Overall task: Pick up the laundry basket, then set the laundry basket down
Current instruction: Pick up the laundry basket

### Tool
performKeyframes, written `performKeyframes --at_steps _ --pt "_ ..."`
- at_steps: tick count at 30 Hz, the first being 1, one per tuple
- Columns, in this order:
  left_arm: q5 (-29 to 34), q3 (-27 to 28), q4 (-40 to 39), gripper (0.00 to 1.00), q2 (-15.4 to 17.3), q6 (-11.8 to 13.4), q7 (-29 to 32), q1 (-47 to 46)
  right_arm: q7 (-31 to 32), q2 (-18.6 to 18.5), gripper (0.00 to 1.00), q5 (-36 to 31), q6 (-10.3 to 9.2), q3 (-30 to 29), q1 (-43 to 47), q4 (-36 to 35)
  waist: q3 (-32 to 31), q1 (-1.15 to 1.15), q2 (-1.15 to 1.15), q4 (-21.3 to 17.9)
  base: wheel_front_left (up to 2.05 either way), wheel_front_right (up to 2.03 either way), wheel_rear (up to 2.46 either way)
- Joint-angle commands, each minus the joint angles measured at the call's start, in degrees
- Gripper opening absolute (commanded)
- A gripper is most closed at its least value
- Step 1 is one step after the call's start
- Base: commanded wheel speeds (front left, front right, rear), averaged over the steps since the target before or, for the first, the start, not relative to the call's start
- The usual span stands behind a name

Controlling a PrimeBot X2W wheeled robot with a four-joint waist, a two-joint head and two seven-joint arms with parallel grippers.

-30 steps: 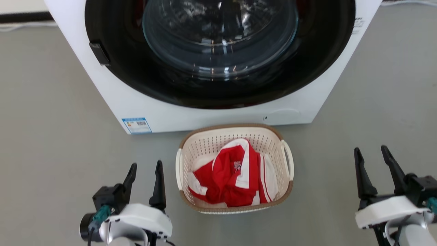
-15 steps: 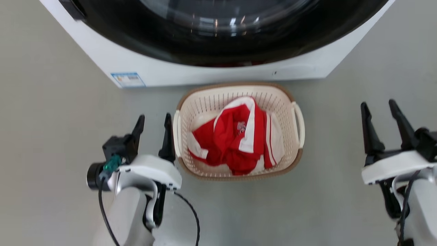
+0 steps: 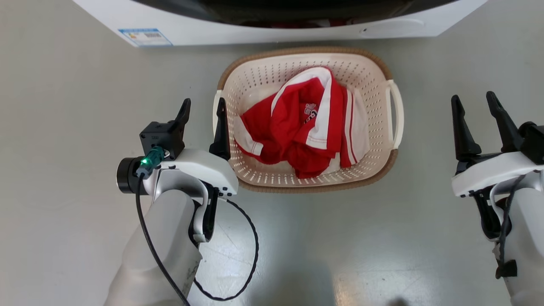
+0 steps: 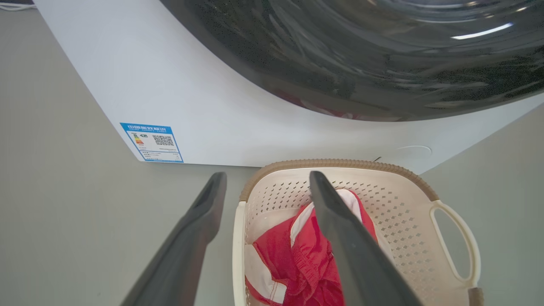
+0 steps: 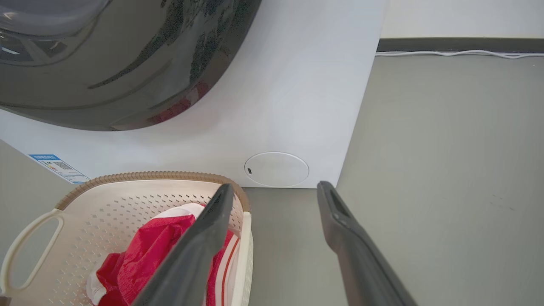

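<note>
White washer (image 3: 255,37) across the top of the frame, blue sticker (image 3: 145,37) on it, upper left. Red and white shirt (image 3: 297,127) crumpled dead centre. Grey floor (image 3: 63,127) all round, glossy near the bottom.

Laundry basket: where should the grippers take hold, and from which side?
Grip the white loops, left handle and right handle, one gripper each, from the outer sides: each stands off the wall of the laundry basket, leaving a finger gap; lifting both should keep it level.
</note>
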Motion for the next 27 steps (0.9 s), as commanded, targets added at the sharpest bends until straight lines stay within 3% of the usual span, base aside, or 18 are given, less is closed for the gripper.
performKeyframes --at_steps 1,12,27 --pt "-0.7 0.8 -0.5 1.0 0.9 0.8 -0.4 -1.0 -0.5 -0.6 1.0 0.9 0.34 1.7 0.0 0.2 1.3 0.0 0.0 0.3 0.0 0.0 0.0" --pt "-3.4 -4.3 3.7 1.0 0.9 2.5 -0.4 -5.9 -0.5 -0.9 1.0 2.4 0.34 6.4 -5.2 5.7 6.5 0.0 0.0 0.7 0.0 0.0 0.0" --pt "-6.0 -8.3 9.0 1.0 0.9 4.7 -0.4 -11.6 -0.5 -1.8 1.0 3.1 0.34 9.4 -8.6 7.0 12.5 0.0 0.0 1.6 0.0 0.0 0.0"
